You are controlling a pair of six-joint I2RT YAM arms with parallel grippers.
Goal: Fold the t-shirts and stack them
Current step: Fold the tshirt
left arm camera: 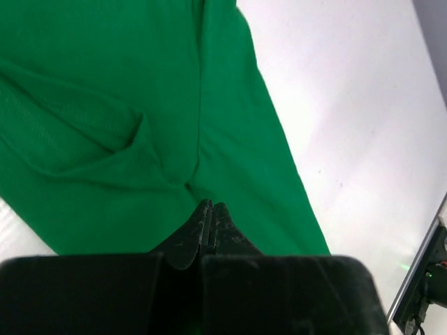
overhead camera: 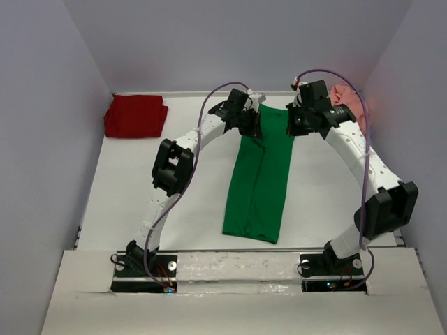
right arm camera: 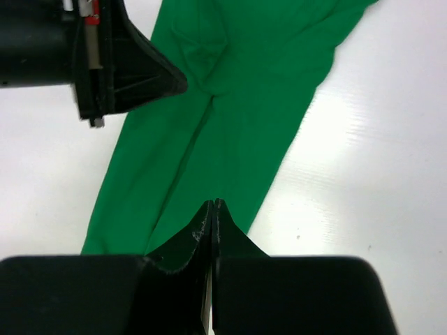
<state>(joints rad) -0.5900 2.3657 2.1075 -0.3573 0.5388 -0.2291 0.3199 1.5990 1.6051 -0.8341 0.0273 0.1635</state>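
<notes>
On the white bench (overhead camera: 188, 209), the green t-shirt (overhead camera: 257, 185) lay as a long narrow strip, its long axis running from the far side toward the arm bases. The left hand (left arm camera: 210, 208) and right hand (right arm camera: 212, 206) were at its far end, fingers pressed together. The dark red t-shirt (overhead camera: 135, 116) sat folded far left, and the salmon pink t-shirt (overhead camera: 346, 96) far right.

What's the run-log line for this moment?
stage: green t-shirt folded lengthwise; left gripper: shut, above it; right gripper: shut over it; red t-shirt: folded, far-left
</notes>
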